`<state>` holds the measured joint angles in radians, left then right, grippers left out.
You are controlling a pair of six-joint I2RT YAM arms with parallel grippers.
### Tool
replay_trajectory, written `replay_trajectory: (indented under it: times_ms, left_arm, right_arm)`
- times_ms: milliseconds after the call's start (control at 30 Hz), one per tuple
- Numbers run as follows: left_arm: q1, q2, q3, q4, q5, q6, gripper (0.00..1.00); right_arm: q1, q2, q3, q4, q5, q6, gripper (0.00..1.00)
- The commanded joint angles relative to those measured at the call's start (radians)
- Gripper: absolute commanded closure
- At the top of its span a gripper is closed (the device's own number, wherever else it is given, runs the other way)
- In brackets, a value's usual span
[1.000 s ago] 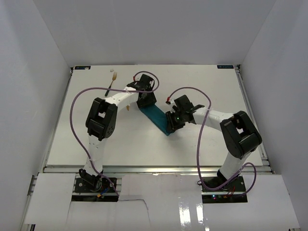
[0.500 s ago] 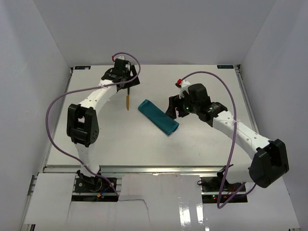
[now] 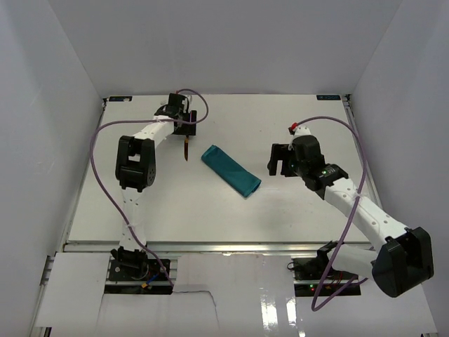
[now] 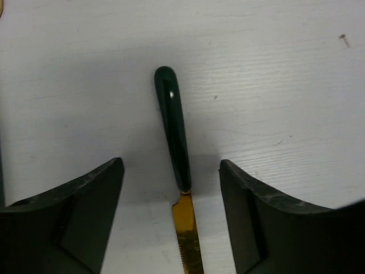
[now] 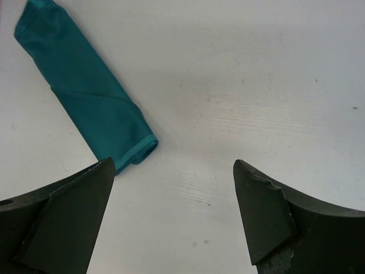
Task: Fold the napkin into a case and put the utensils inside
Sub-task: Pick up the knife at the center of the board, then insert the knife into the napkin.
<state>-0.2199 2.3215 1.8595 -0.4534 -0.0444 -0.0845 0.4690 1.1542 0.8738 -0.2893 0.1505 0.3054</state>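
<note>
The left gripper (image 4: pixel 171 166) hung over the knife (image 4: pixel 174 128). Its fingers were wide apart, one on each side of the dark handle, gripping nothing. I think it should go straight down and pinch the handle, not the blade. The knife lay just left of the folded napkin (image 3: pixel 231 170). It ran far to near, with the gold blade pointing near. The right gripper (image 5: pixel 171 168) was open and empty.

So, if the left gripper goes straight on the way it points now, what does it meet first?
The left gripper would most likely meet the knife first: its dark handle lies on the table right between the open fingers. How high the gripper hangs above it is unclear.
</note>
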Motion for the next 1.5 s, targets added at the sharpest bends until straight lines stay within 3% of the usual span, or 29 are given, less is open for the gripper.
replay_trajectory:
  times_ms: [0, 267, 300, 333, 367, 567, 833, 900, 967, 1100, 1233, 1367, 1467]
  left_arm:
    - [-0.007, -0.004, 0.038, 0.012, 0.038, 0.054, 0.25]
    - [-0.007, -0.03, -0.061, 0.056, 0.143, 0.14, 0.65]
    - [-0.007, -0.036, -0.074, 0.07, 0.102, 0.143, 0.76]
    - [-0.007, -0.039, -0.075, 0.079, 0.086, 0.153, 0.92]
    - [-0.007, -0.037, -0.065, 0.076, 0.077, 0.164, 0.99]
    - [-0.006, -0.111, -0.068, 0.088, 0.141, 0.254, 1.0]
    - [-0.006, -0.373, -0.181, 0.122, 0.282, 0.449, 1.0]
    - [-0.007, -0.427, -0.209, 0.116, 0.359, 0.501, 1.0]
    - [-0.012, -0.5, -0.252, 0.091, 0.426, 0.544, 1.0]
    - [-0.036, -0.596, -0.321, 0.009, 0.552, 0.71, 1.0]
    - [-0.096, -0.637, -0.387, -0.059, 0.551, 0.894, 1.0]
    - [-0.165, -0.636, -0.436, -0.099, 0.479, 1.014, 1.0]
    - [-0.171, -0.623, -0.436, -0.102, 0.44, 1.055, 1.0]
  right_arm:
    - [-0.01, 0.01, -0.047, -0.001, -0.02, 0.018, 0.1]
    - [-0.01, 0.11, -0.085, 0.001, -0.27, -0.042, 0.05]
    - [-0.012, 0.127, -0.093, 0.012, -0.294, -0.057, 0.04]
    - [-0.012, 0.145, -0.094, 0.024, -0.307, -0.058, 0.03]
    - [-0.01, 0.194, -0.093, 0.038, -0.324, -0.063, 0.02]
    - [-0.009, 0.367, -0.003, 0.056, -0.434, -0.081, 0.12]
    - [-0.009, 0.553, 0.123, 0.014, -0.391, -0.115, 0.28]
    - [-0.009, 0.584, 0.163, -0.001, -0.378, -0.132, 0.32]
    - [-0.007, 0.616, 0.186, -0.014, -0.37, -0.143, 0.43]
    - [-0.009, 0.644, 0.235, -0.024, -0.368, -0.228, 0.46]
    - [-0.009, 0.683, 0.295, -0.039, -0.388, -0.351, 0.48]
    - [-0.009, 0.731, 0.358, -0.033, -0.452, -0.44, 0.6]
    - [-0.007, 0.78, 0.425, -0.047, -0.477, -0.491, 0.62]
